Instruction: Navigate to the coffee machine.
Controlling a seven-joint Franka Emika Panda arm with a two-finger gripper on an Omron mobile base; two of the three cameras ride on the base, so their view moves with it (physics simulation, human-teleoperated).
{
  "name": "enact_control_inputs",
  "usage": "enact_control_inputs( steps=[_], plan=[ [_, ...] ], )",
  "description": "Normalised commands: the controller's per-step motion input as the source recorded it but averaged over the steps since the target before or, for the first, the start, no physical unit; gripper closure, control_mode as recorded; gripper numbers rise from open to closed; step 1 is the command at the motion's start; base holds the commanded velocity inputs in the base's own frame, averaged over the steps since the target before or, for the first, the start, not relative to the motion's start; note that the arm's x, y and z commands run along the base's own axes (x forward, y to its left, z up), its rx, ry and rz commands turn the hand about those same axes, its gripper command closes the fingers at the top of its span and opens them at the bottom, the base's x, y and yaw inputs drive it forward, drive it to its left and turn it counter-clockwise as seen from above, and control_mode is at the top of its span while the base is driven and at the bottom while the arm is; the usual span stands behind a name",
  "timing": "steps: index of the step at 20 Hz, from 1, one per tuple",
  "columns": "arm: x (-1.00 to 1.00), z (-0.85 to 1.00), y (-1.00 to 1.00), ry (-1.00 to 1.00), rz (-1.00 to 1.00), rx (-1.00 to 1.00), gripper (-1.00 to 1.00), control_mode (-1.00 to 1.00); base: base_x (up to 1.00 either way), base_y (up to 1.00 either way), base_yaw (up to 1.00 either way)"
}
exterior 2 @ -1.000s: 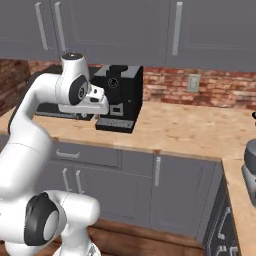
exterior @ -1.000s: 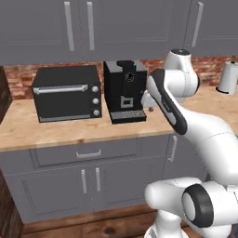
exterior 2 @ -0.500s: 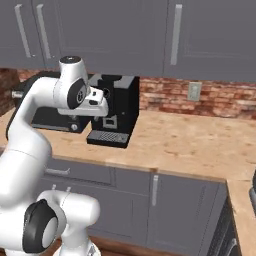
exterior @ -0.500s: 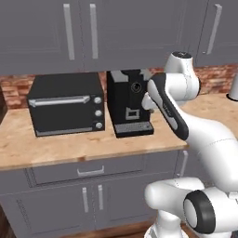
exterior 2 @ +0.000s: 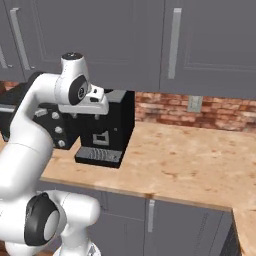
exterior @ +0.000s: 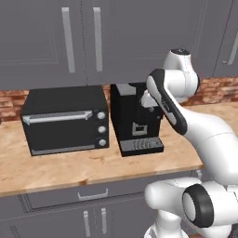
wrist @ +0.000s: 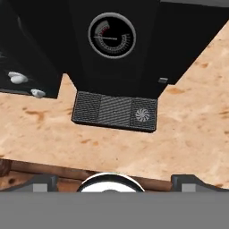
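The coffee machine [exterior: 135, 122] is a tall narrow black box with a grey slotted drip tray, standing on the wooden counter against the brick wall. In the right base view the coffee machine [exterior 2: 109, 131] stands just beyond my forearm. The hand view looks down on the coffee machine [wrist: 114, 49], with its round top dial and drip tray [wrist: 115, 111] straight ahead. My gripper [wrist: 114, 180] hovers above and in front of it, open, its fingertips [wrist: 44, 180] set wide apart with nothing between them.
A wider black toaster oven [exterior: 65, 122] with a silver handle and three knobs stands just left of the machine. Grey upper cabinets [exterior: 79, 42] hang above it. The counter [exterior 2: 190, 165] stretches right, with a wall outlet [exterior 2: 194, 104] on the brick.
The base has driven closer, so the whole scene has shifted. The coffee machine and toaster oven look larger and nearer the middle. The arm's pose has barely changed.
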Motion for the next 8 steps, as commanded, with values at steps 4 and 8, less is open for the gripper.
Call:
enact_control_inputs(
  steps=[4,8],
  plan=[
    [0.00,0.00,0.00,0.00,0.00,0.00,-1.00,1.00,0.01,0.00,0.00],
    [0.00,0.00,0.00,0.00,0.00,0.00,-1.00,1.00,0.17,0.00,0.00]
  ],
)
